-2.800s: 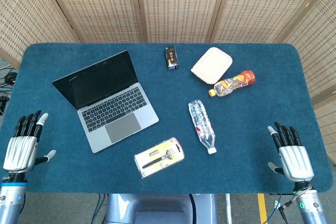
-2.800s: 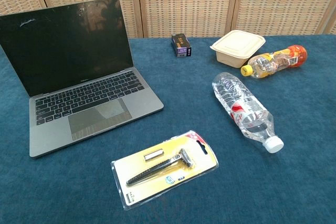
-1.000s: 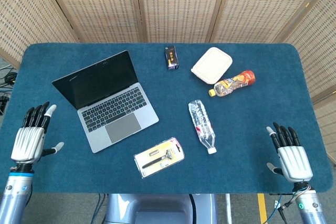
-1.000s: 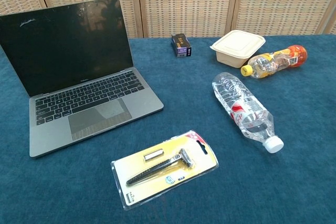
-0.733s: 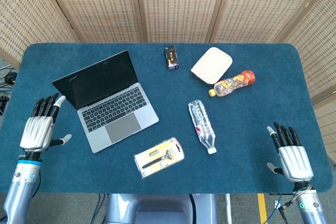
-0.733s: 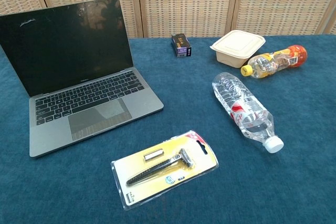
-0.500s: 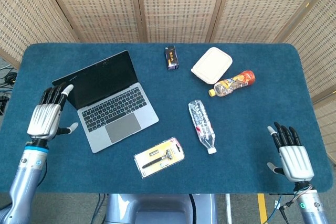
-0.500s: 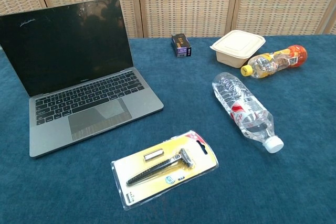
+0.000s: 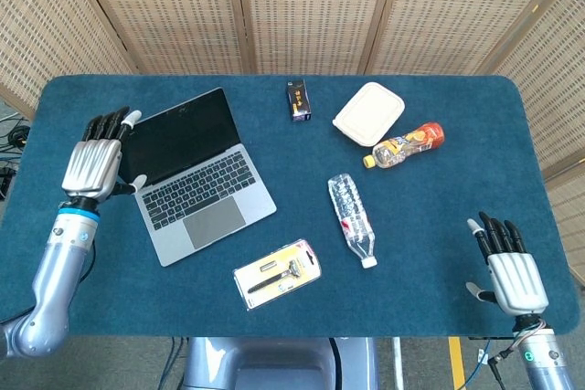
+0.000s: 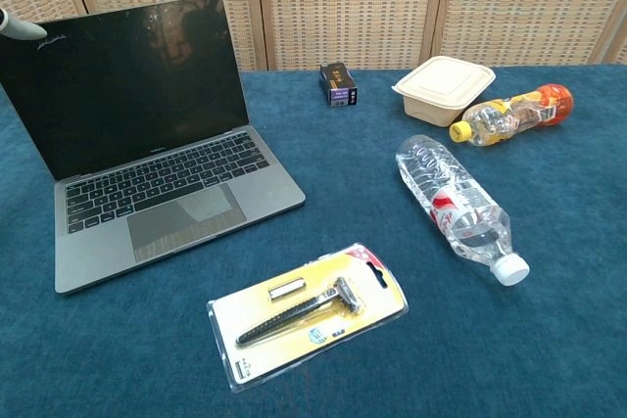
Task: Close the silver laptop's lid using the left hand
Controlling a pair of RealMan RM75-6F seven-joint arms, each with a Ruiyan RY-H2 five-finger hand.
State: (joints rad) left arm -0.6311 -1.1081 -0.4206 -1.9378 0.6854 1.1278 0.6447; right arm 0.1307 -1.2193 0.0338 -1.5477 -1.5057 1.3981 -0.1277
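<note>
Sitting open on the blue table (image 9: 439, 226), left of centre in the head view, is the silver laptop (image 9: 196, 184) — screen dark and upright, keyboard facing the lower edge of the frame. The left hand (image 9: 96, 157) is hovering at the screen's left edge, back of the hand to the camera, fingers (image 9: 108, 125) spread wide and pointing up-frame, holding nothing; whether it is touching the lid cannot be told from the head view. In the chest view only a pale fingertip is showing at the far upper left, just beside the lid's top corner. The right hand (image 9: 514, 273) is hovering at the lower right of the head view, fingers apart, holding nothing, well apart from everything else.

Containers — a beige lidded box (image 9: 368, 113) is sitting shut in the upper centre-right, contents hidden. Just beside it, lower right, an orange drink bottle (image 9: 404, 145) is lying on its side with a yellow cap. A clear water bottle (image 9: 352, 219) is lying capped in the centre, looking empty or nearly so. A small dark box (image 9: 300, 100) is lying flat at top centre. A razor in its blister pack (image 9: 276, 274) is lying flat, lower centre.
</note>
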